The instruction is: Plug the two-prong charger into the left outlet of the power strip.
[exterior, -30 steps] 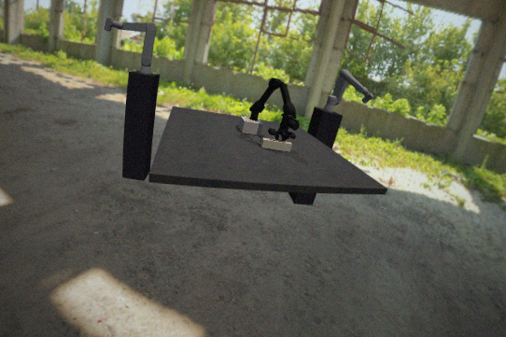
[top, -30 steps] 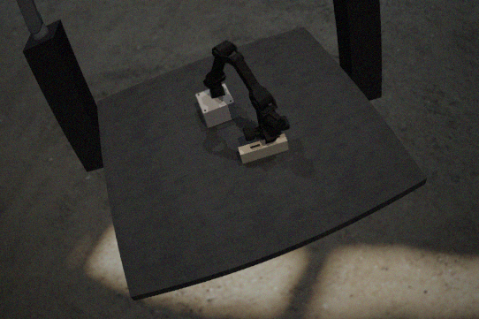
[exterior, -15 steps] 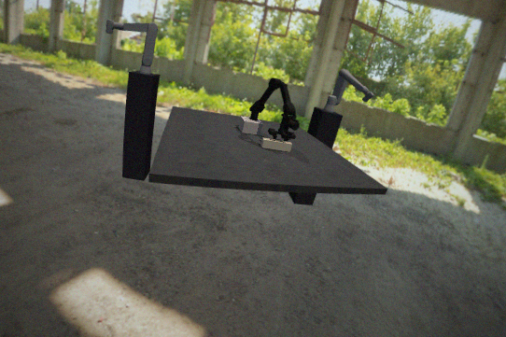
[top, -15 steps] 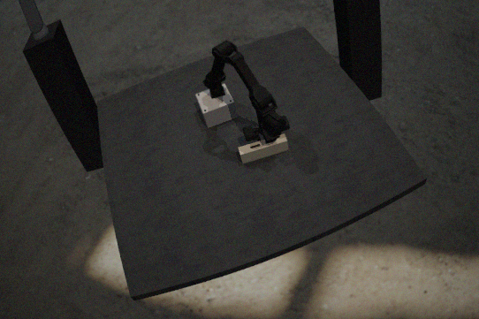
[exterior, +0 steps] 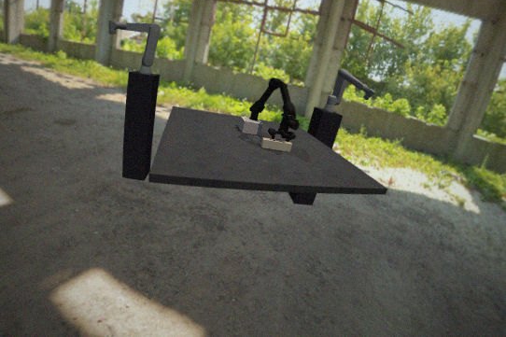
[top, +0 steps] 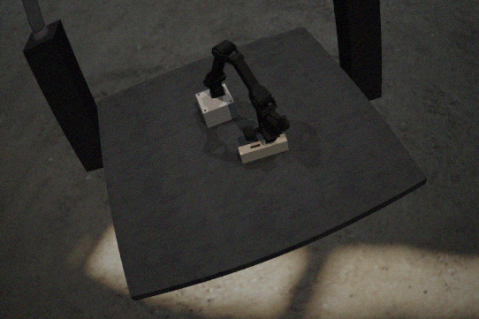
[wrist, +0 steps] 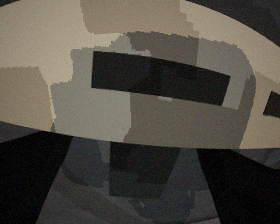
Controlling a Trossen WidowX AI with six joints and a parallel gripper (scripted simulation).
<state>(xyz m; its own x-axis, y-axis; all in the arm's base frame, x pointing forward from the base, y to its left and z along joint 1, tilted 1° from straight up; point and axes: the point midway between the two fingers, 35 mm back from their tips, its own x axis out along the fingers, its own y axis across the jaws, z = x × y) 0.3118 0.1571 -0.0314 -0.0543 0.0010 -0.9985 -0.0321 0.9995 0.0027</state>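
The beige power strip (top: 269,149) (exterior: 276,145) (wrist: 38,60) lies on the dark table (top: 186,201) in front of the arm's white base block (top: 214,105). In the wrist view it fills the upper half, with one long dark slot (wrist: 159,78) in the middle and the edge of a second slot (wrist: 273,103) at the right. A dark grey block, the charger (wrist: 140,172), shows just below the strip, close under the camera. My gripper (top: 262,136) (exterior: 282,135) is closed on the charger, right over the strip. Whether the prongs are in the strip is hidden.
Two tall black posts (top: 66,99) (top: 355,19) with grey camera arms stand at the table's left and far right edges. The table ends in a curved front edge (top: 283,251). Concrete floor lies all around.
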